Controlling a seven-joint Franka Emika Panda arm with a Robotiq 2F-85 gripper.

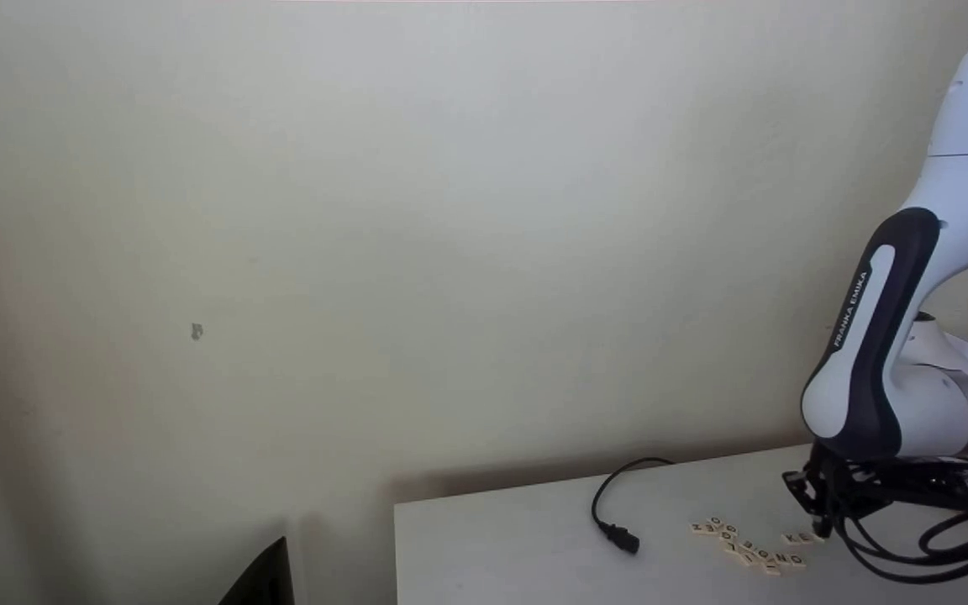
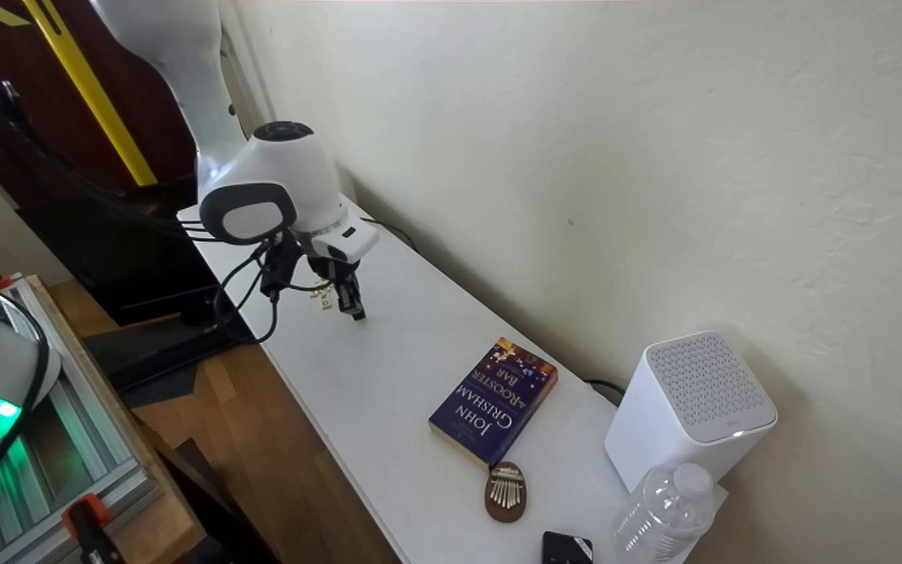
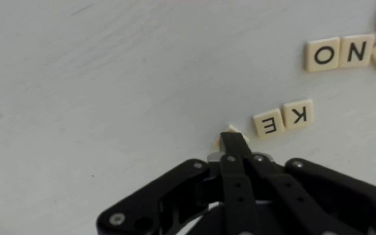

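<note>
My black gripper points down at the white table with its fingers pressed together. A cream letter tile lies right beneath the fingertips, mostly hidden by them. Whether the tips touch it I cannot tell; nothing shows between them. Beside it an E tile and a K tile lie side by side. Farther off are an O tile and an N tile, joining more tiles at the edge. In an exterior view the gripper is low by the end of the short K-E row, near a winding chain of tiles.
A black power plug lies on the table near the wall. Farther along are a John Grisham book, a small thumb piano, a black object, a white box and a clear bottle. Cables hang by the gripper.
</note>
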